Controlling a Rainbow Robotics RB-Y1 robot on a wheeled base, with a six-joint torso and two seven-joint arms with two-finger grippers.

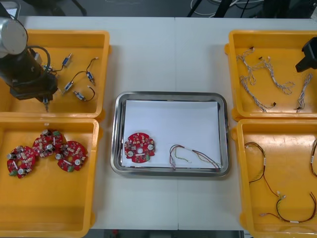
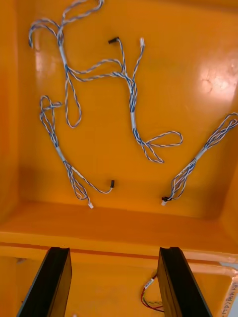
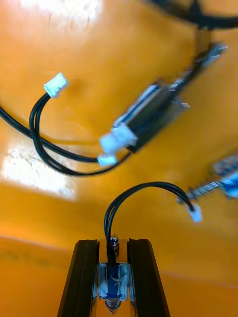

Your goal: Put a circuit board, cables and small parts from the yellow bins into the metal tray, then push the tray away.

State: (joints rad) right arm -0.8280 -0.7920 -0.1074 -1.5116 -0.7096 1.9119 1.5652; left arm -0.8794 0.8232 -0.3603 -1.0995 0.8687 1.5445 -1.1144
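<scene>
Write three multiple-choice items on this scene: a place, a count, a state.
1. The left pincer is: A. over the metal tray B. in the far left yellow bin C. over bare table
2. How many circuit boards lie in the near left bin? A. three B. five C. one
3. The left pincer is: A. open B. shut on a board C. shut on a small metal part

B: it hangs inside that bin. A: three red boards lie there. C: the part sits between its fingers. The right pincer, open, hangs over the far right bin.
</scene>
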